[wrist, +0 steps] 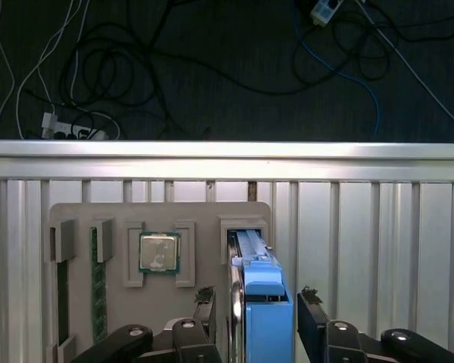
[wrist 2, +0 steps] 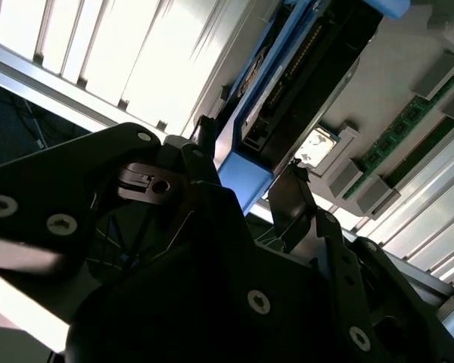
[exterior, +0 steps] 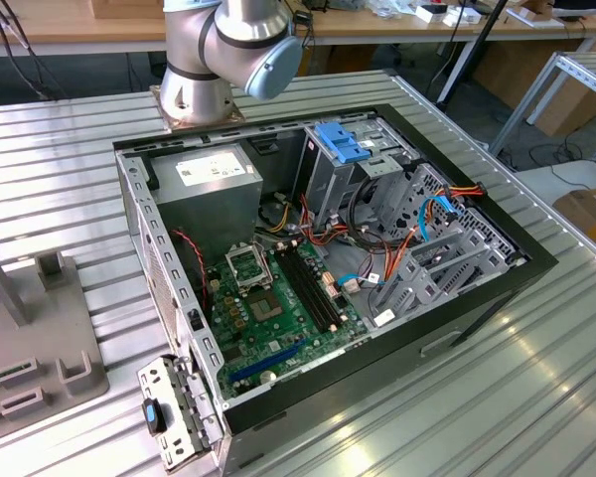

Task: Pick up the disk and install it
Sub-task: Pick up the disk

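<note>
Glare bleaches the ribbed table [wrist 2: 136, 53] in the second wrist view; elsewhere light is even.

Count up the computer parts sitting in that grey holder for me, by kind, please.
Disk: 1
Processor chip: 1
Green memory sticks: 2
Total: 4

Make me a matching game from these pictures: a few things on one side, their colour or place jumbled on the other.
1 disk
2 chip
3 memory stick
4 computer case

a green, in a narrow slot
b open, on the table
c blue-framed, on edge in the tray
d silver, flat in a square pocket

Pairs: 1-c, 2-d, 3-a, 4-b
</note>
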Robot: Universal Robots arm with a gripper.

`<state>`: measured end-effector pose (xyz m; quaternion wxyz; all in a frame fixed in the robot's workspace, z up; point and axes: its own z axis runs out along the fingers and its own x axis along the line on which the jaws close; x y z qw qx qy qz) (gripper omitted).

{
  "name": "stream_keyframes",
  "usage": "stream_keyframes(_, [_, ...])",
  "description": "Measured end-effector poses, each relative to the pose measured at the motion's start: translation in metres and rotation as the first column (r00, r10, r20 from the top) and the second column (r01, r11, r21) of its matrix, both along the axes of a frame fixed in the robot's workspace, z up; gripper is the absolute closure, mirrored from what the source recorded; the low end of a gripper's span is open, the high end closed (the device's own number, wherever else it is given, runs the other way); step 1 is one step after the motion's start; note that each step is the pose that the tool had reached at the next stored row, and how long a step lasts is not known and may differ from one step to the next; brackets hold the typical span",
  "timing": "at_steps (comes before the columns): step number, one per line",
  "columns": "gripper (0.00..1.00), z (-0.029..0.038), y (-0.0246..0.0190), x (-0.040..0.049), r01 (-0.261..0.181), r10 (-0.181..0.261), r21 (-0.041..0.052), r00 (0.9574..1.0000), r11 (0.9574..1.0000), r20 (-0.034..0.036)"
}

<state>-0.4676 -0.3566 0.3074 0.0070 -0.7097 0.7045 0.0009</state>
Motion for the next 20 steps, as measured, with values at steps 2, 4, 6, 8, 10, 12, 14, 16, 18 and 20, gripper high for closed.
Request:
stream_keyframes(2, [0.53, 0.0, -0.0002, 0.0, 0.0, 0.0, -0.0001, 1.0, 1.0, -0.0001])
stream_keyframes(4, [0.63, 0.0, -0.0003, 0.0, 0.0, 0.0, 0.0, 1.0, 1.0, 0.0])
stream_keyframes(6, [0.63, 0.0, -0.0004, 0.0, 0.0, 0.0, 0.0, 1.0, 1.0, 0.0])
stream_keyframes(8, [0.63, 0.0, -0.0008, 0.0, 0.0, 0.0, 0.0, 1.0, 1.0, 0.0])
stream_keyframes(10, [0.63, 0.0, -0.0012, 0.0, 0.0, 0.0, 0.0, 1.0, 1.0, 0.0])
stream_keyframes(12, [0.63, 0.0034, -0.0013, 0.0, 0.0, 0.0, 0.0, 1.0, 1.0, 0.0])
stream_keyframes(14, [0.63, 0.0038, -0.0013, 0.0, 0.0, 0.0, 0.0, 1.0, 1.0, 0.0])
stream_keyframes(16, [0.63, 0.0041, -0.0013, 0.0, 0.0, 0.0, 0.0, 1.0, 1.0, 0.0])
stream_keyframes(18, [0.63, 0.0042, -0.0013, 0.0, 0.0, 0.0, 0.0, 1.0, 1.0, 0.0])
stream_keyframes(20, [0.63, 0.0043, -0.0013, 0.0, 0.0, 0.0, 0.0, 1.0, 1.0, 0.0])
